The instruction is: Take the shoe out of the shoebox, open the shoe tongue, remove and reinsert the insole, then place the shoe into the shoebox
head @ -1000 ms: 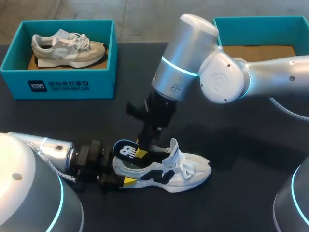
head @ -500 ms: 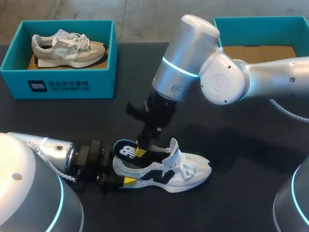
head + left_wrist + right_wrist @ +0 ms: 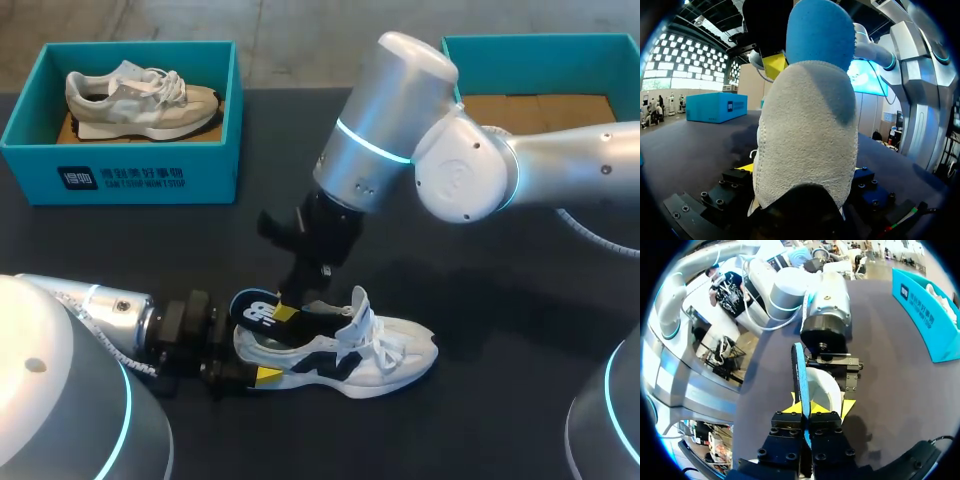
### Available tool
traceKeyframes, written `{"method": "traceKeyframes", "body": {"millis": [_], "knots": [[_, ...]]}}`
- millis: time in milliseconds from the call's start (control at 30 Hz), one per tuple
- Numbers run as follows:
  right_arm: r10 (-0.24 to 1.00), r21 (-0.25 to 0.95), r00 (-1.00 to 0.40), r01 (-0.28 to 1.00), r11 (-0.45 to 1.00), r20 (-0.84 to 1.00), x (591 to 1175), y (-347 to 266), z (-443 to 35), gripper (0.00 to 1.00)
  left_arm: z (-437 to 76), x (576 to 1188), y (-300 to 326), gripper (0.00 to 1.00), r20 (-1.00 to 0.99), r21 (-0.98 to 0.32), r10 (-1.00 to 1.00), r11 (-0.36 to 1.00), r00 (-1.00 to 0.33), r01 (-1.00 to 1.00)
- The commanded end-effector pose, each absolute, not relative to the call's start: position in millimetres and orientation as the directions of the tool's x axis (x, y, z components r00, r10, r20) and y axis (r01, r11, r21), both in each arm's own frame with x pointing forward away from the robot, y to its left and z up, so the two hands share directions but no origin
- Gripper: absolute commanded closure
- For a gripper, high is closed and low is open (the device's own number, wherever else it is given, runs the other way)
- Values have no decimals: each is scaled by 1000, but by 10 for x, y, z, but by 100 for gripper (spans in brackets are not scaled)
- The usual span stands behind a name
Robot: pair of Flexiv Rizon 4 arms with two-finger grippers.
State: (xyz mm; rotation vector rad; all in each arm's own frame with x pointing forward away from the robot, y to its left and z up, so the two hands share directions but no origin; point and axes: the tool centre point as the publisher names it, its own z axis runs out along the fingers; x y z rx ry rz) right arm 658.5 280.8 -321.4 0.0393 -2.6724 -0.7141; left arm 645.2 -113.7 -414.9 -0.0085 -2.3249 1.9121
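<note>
While the dark counter (image 3: 520, 330) carries everything, the largest shapes over it are the two arms. The right arm (image 3: 470, 170) comes in from the right and reaches past the middle, bending down toward the near-left area, and the left arm (image 3: 100, 310) enters at the near-left corner and lies low along the surface. At the far right stands an open teal shoebox (image 3: 540, 65) showing only its brown cardboard floor. At the far left a second teal box (image 3: 120, 175) holds a beige sneaker (image 3: 140, 95) with its toe toward the right. The white sneaker (image 3: 340, 355) with navy markings stands on its sole on the counter near the middle, well apart from both boxes. Its toe points right, its heel faces the left arm, and its tongue stands up. A blue insole (image 3: 255, 312) rises tilted above the heel collar, with its forward part running down into the shoe's opening. The right pincer (image 3: 290, 312) is clamped on this raised end; in its own wrist view the insole's thin edge (image 3: 801, 375) passes between the closed fingers. The left pincer (image 3: 250, 360) is clamped on the sneaker's heel, whose fuzzy white back (image 3: 805, 140) fills its wrist view.
</note>
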Motion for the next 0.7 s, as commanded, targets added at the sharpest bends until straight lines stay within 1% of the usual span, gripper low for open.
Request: {"method": "traceKeyframes", "body": {"millis": [33, 333, 700], "knots": [[-121, 487, -940, 53, 872, 320, 6552, 2788, -3063, 100, -4157, 6453, -1146, 100, 97, -977, 87, 197, -991, -79], [-166, 521, -949, -1, 853, 269, 6613, 2845, -2834, 100, -4157, 6453, -1146, 100, 97, -977, 87, 197, -991, -79], [-166, 521, -949, -1, 853, 269, 6613, 2845, -2834, 100, -4157, 6453, -1146, 100, 97, -977, 87, 197, -991, -79]]}}
